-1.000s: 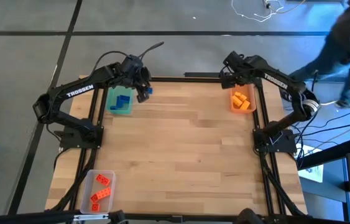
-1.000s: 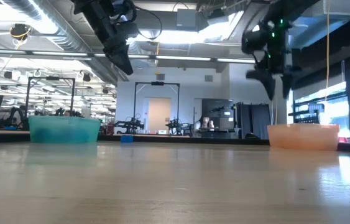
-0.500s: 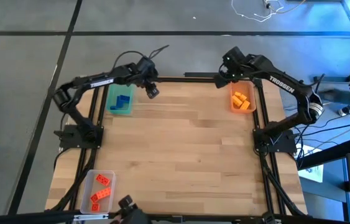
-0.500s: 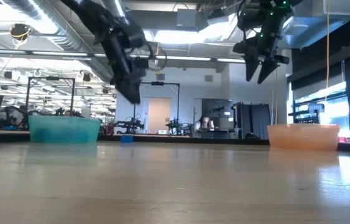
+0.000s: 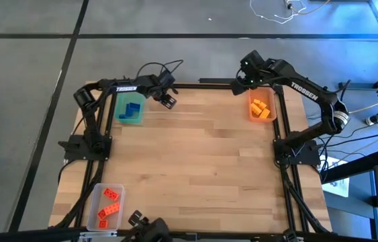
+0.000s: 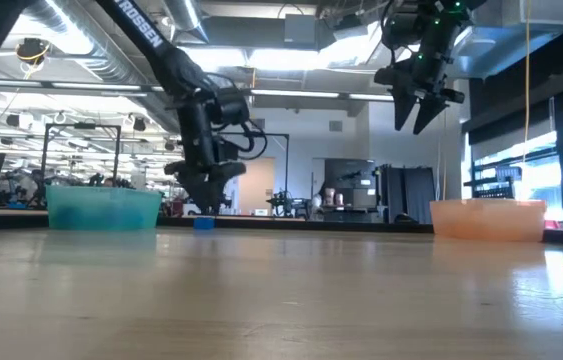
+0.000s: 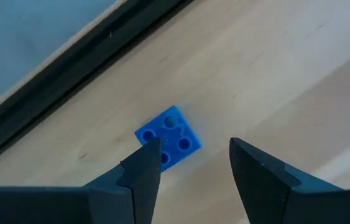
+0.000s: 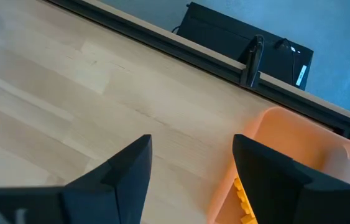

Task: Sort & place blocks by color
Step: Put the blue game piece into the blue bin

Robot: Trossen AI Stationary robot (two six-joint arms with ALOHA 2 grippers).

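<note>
One blue block lies flat on the table by the far edge, right of the green tray; it also shows in the low view. My left gripper is open and hangs just above it, pointing down, touching nothing. The green tray holds blue blocks. My right gripper is open and raised beside the orange tray, high over the table. Yellow-orange blocks lie in the orange tray. Red-orange blocks lie in the clear tray.
The clear tray sits at the near left corner. A black frame rail runs along the far table edge just behind the blue block. The wooden middle of the table is bare.
My left gripper has come down over the blue block by the far edge. My right gripper has shifted a little toward the table's left beside the orange tray and then held still.
</note>
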